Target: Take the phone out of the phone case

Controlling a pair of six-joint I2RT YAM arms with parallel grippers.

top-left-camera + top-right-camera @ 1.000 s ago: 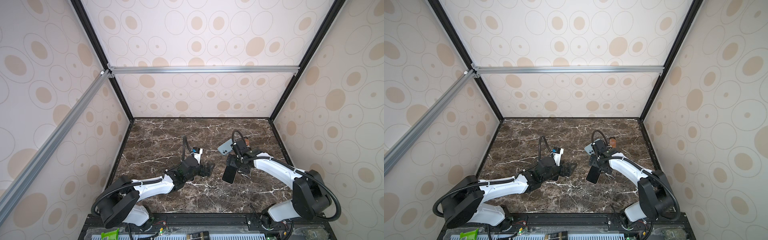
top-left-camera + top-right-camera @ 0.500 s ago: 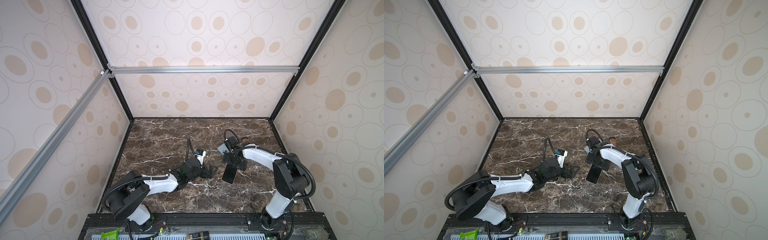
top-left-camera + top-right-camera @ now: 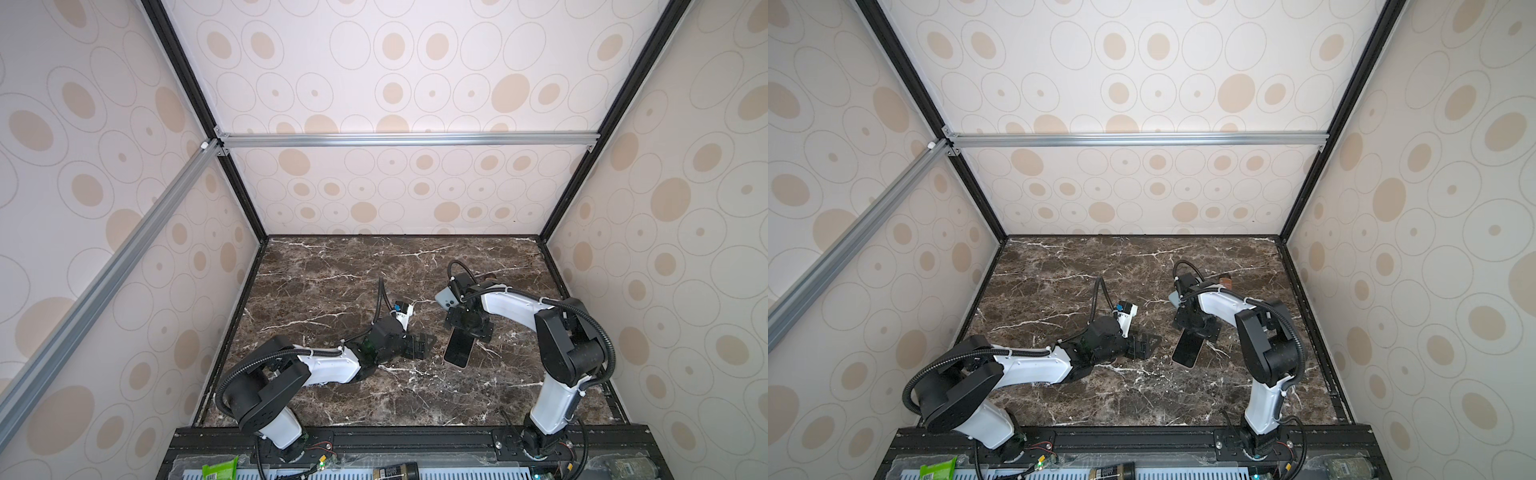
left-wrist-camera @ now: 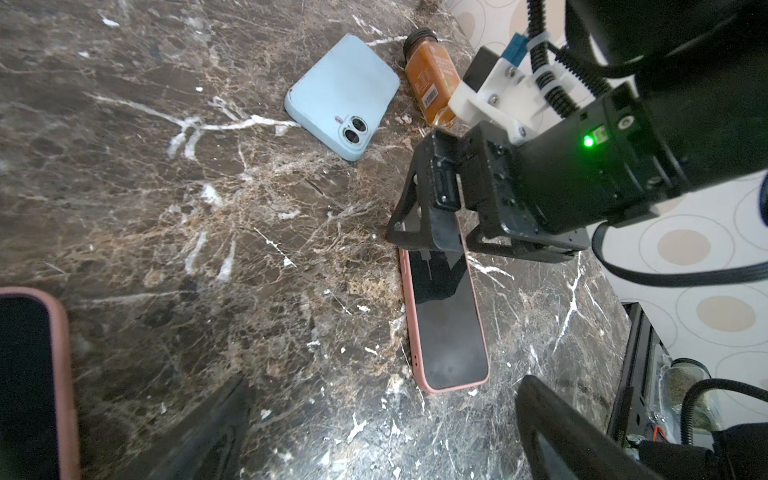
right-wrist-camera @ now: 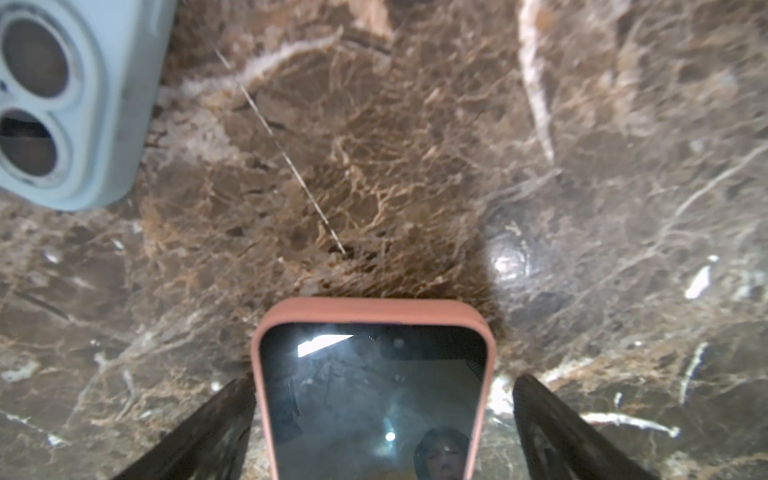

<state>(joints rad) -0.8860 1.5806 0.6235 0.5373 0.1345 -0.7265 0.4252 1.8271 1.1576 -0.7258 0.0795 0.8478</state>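
Two grippers, both spread wide, both empty. Nothing is gripped. Nearest my base, the left gripper [image 3: 420, 344] hangs low over the marble table [image 4: 166, 208], just beside the near end of the phone [image 3: 458, 348] and not touching it. The phone lies flat, screen up, seated in its pink phone case [image 5: 374, 309], with the rim showing all round the glass.

Further out, my right gripper [image 4: 436, 237] sits over the phone's far end, a finger on either long side. From the right wrist it looks off-centre. One finger is right against the pink rim, and the other has a strip of marble between it and the case.

So I judge the step to be getting a hold on the case, and here is how I'd do it well:
- Centre the right jaws first, so closing doesn't skid the phone sideways.
- Close on the long pink edges, low down, and keep off the glass.
- Bring the left fingers to a near corner, catch the soft lip, and peel it back off the phone rather than dragging the whole thing.

Beyond that lies a pale blue phone [image 4: 340, 95], face down and close by. Any slide that way would nudge it. Just past it, an orange bottle [image 4: 430, 83] lies on its side.
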